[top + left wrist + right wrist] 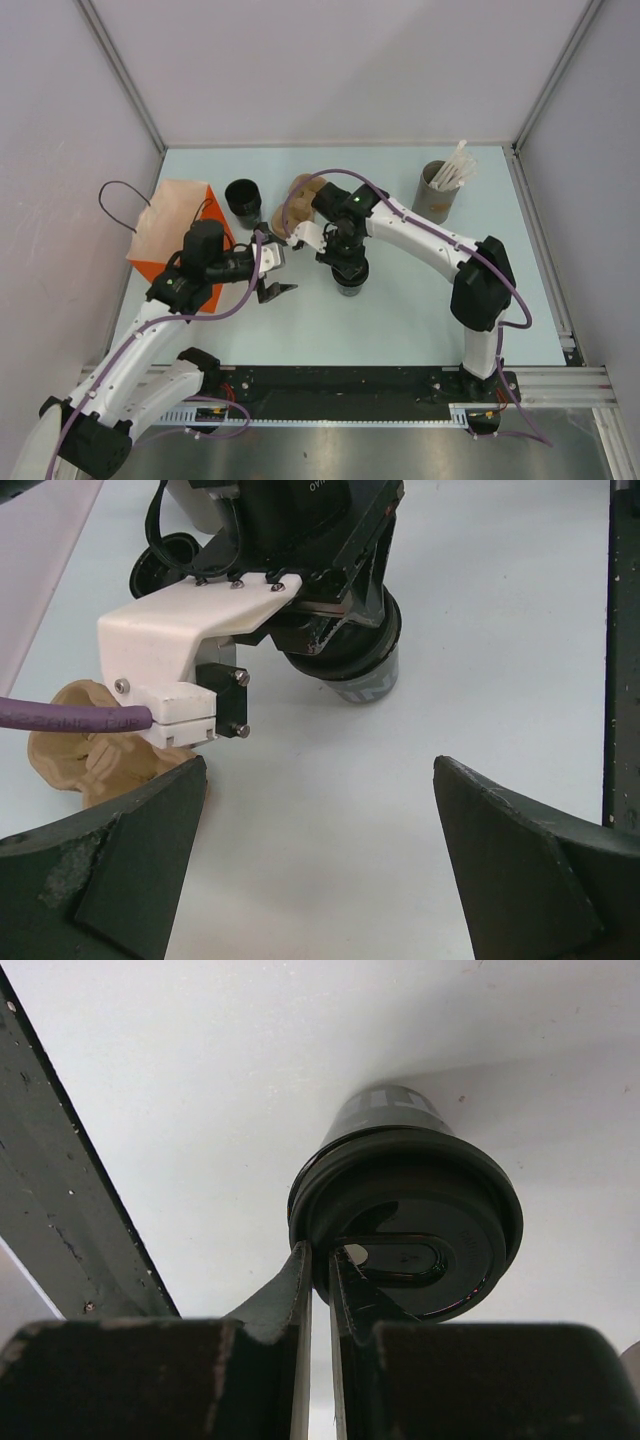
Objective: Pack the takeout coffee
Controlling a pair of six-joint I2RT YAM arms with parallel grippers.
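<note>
The takeout coffee (351,281) is a small grey cup with a black lid, near the middle of the table. My right gripper (344,258) comes down on it from above. In the right wrist view its jaws (320,1252) are shut on the near rim of the lid (430,1185), one finger outside and one inside. The cup (366,676) stands upright on the table. My left gripper (276,278) is open just left of the cup, with only bare table between its fingers (320,770). The orange paper bag (172,232) stands at the left.
A second, black cup (243,201) stands behind, right of the bag. The brown pulp carrier (300,193) lies at the back centre, also left of the cup (75,750). A grey-brown cylinder of white sticks (436,190) stands at the back right.
</note>
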